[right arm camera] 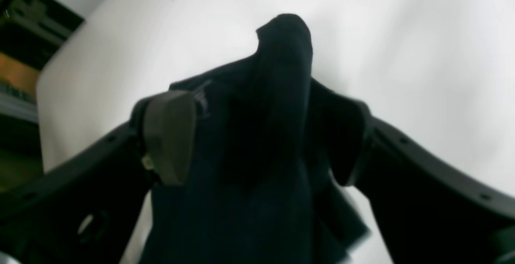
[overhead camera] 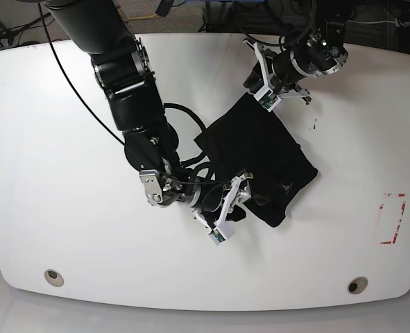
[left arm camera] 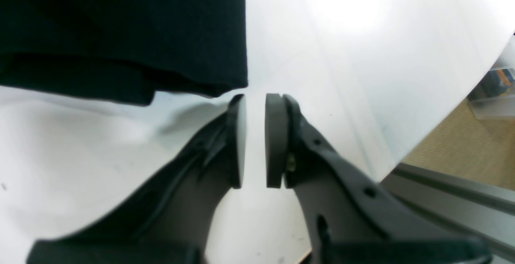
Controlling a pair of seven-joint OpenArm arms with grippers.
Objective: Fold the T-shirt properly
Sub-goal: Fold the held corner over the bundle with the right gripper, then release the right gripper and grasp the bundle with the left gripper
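T-shirt [overhead camera: 267, 156] first: it is black, soft, with a small light print showing, bunched into a rough, lopsided block near the middle of the white table [overhead camera: 66, 208], a little toward the far side. Its edges are uneven, with a flap sticking out at the near corner and folds layered over one another. From the left wrist view the cloth [left arm camera: 120, 34] shows a straight side edge and a thicker doubled hem lying flat on the table.

The right gripper [overhead camera: 234, 201] sits at the near edge of the garment, its jaws spread wide. In its own wrist view a ridge of black fabric [right arm camera: 277, 115] stands up between the two pads [right arm camera: 169, 135], which sit apart on either side and do not pinch it.

The left gripper [left arm camera: 254, 141] is at the far corner of the shirt, just beside the cloth. Its pads stand close together with a narrow strip of bare table showing between them, and nothing in them.
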